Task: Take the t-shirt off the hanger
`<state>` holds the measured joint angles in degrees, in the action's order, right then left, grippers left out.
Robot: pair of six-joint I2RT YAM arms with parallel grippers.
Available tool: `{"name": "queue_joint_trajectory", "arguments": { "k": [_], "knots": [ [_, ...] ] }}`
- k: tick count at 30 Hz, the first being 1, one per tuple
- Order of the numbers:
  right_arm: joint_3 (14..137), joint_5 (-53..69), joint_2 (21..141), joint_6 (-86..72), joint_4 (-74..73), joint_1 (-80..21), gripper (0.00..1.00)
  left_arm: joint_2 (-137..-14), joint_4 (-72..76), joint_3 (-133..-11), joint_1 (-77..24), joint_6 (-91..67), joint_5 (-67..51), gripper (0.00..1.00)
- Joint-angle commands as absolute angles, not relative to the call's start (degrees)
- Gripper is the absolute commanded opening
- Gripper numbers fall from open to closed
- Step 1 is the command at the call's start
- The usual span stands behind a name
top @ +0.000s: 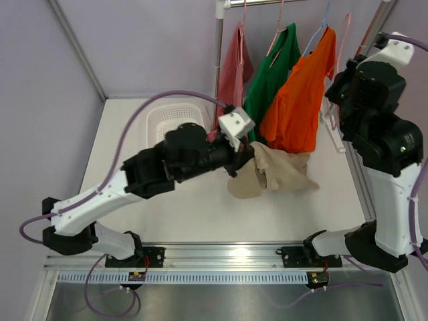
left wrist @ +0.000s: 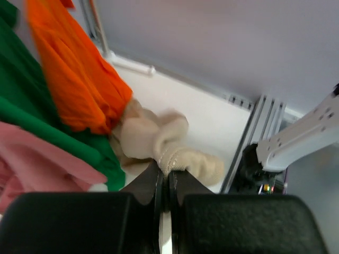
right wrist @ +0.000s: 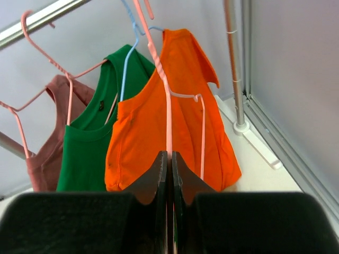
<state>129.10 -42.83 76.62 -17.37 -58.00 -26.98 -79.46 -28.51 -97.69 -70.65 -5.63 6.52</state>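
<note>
On the white counter (top: 200, 214), below a rail (right wrist: 37, 18) where a pink top (top: 234, 63), a green top (top: 271, 73) and an orange top (top: 301, 100) hang, the beige t-shirt (top: 274, 167) lies crumpled and free of any hanger, so the removal itself looks done. The left jaws are pinched shut on a ribbed edge of it, and the right jaws are closed on the thin wire of a bare pink hanger (right wrist: 168, 106); what seems left is to let both go.
</note>
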Motion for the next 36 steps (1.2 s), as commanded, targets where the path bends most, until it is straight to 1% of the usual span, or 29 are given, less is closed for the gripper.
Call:
{"name": "queue_joint_trajectory", "arguments": {
  "k": [1, 2, 4, 5, 6, 8, 9, 11, 13, 14, 17, 21, 22, 23, 24, 28, 32, 36],
  "knots": [
    [125.7, -40.2, 77.5, -11.7, -48.9, -26.7, 0.0, -73.2, -33.9, -105.9, -70.0, -6.6, 10.7, 0.0],
    [123.4, -40.5, 77.4, -10.7, -46.1, -26.7, 0.0, -72.9, -36.3, -107.2, -69.7, -6.3, 11.7, 0.0],
    [123.1, -41.7, 78.6, -8.4, -44.9, -25.8, 0.0, -72.1, -37.4, -108.9, -67.9, -5.5, 12.0, 0.0],
    [124.4, -41.0, 79.3, -8.2, -45.4, -24.8, 0.0, -71.1, -38.2, -109.2, -66.7, -5.5, 9.8, 0.0],
    [125.4, -37.7, 80.9, -8.5, -46.2, -21.8, 0.0, -70.8, -38.9, -110.0, -62.9, -6.4, 7.9, 0.0],
    [127.2, -36.1, 82.2, -8.4, -46.7, -19.5, 0.0, -70.1, -40.4, -110.6, -58.6, -7.2, 2.1, 0.0],
    [127.3, -36.8, 82.8, -7.6, -46.1, -19.1, 0.0, -69.7, -40.6, -110.7, -55.4, -7.2, 1.2, 0.0],
    [127.4, -36.8, 83.1, -6.6, -44.6, -17.4, 0.0, -69.5, -41.3, -111.7, -53.4, -6.6, 0.4, 0.0],
    [129.2, -34.6, 84.9, -6.4, -44.9, -14.9, 0.0, -70.6, -42.9, -116.2, -51.1, -5.4, 0.4, 0.0],
    [131.3, -34.0, 85.5, -6.2, -45.5, -14.2, 0.0, -71.3, -44.5, -118.2, -50.0, -5.2, -2.2, 0.0],
    [134.2, -31.6, 88.7, -4.8, -45.4, -12.1, 0.0, -75.0, -47.5, -126.3, -45.5, -4.6, -4.2, 0.0],
    [131.4, -29.0, 89.7, -1.9, -38.9, -10.0, 0.0, -78.2, -47.5, -130.6, -37.0, -5.0, -7.4, 0.0],
    [130.6, -25.3, 89.7, -1.2, -37.5, -9.4, 0.0, -80.1, -47.5, -131.6, -35.5, -5.1, -9.4, 0.0],
    [130.3, -24.0, 90.0, -1.1, -36.3, -8.8, 0.0, -81.0, -47.4, -132.4, -34.4, -5.2, -10.1, 0.0],
    [130.7, -19.6, 90.9, -1.8, -36.2, -7.0, 0.0, -81.8, -47.4, -134.2, -31.8, -5.6, -10.9, 0.0],
    [129.8, -11.9, 92.4, -3.2, -33.7, -3.1, 0.0, -86.5, -46.1, -138.1, -25.8, -7.8, -15.6, 0.0],
    [127.3, -7.5, 93.4, -3.4, -28.7, -0.4, 0.0, -88.9, -38.4, -138.3, -20.1, -11.2, -19.9, 0.0],
    [125.8, -0.3, 94.9, -6.3, -24.3, 4.6, 0.0, -90.3, -29.5, -137.5, -15.2, -17.1, -21.0, 0.0]
  ]
}}
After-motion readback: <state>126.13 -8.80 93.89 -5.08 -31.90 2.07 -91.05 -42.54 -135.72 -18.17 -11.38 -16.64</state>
